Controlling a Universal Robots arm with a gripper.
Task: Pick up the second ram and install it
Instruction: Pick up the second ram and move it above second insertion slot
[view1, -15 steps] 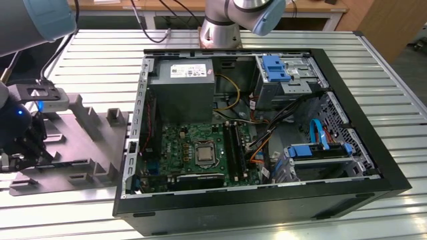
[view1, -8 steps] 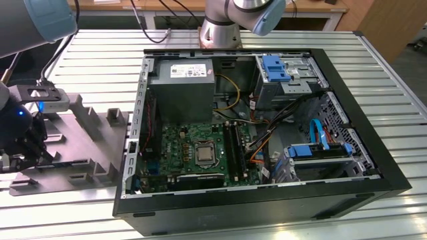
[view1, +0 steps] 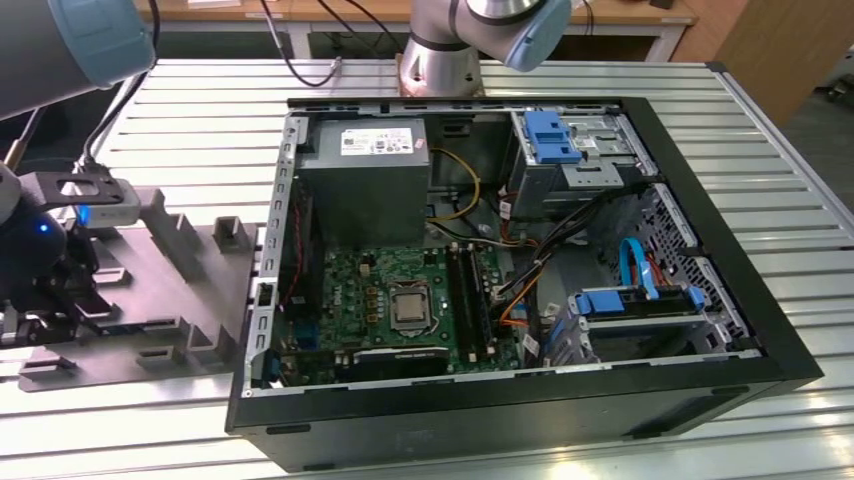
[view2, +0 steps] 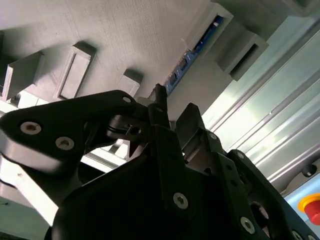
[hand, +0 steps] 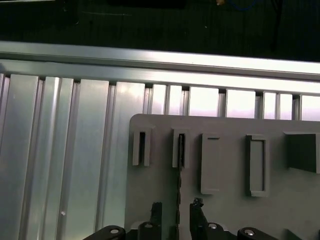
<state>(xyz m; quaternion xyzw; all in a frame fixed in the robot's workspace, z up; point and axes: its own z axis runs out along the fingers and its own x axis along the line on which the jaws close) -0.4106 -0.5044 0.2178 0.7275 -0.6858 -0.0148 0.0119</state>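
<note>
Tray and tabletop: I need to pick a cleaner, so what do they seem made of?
Tray: likely matte grey plastic, uniform dull surface with moulded slots. Tabletop: probably bare aluminium, ribbed slats with bright silvery glare.

The table (view1: 747, 160) is ribbed bare metal, brushed and bright, and its slats throw pale glare in the first wrist view. The holder tray (view1: 200, 285) on it is grey plastic, matt; in the second wrist view its face shows fine ridged lines and looks slightly rough. The second ram (view2: 192, 50) is a blue-green board with a faint gloss. The gripper (view2: 172, 105) is black, smooth and dull, with shiny metal screw heads. The computer case (view1: 534, 420) is black sheet metal with a satin coat, the power supply (view1: 360, 180) plain grey metal, the drive latches (view1: 547, 135) glossy blue plastic
</note>
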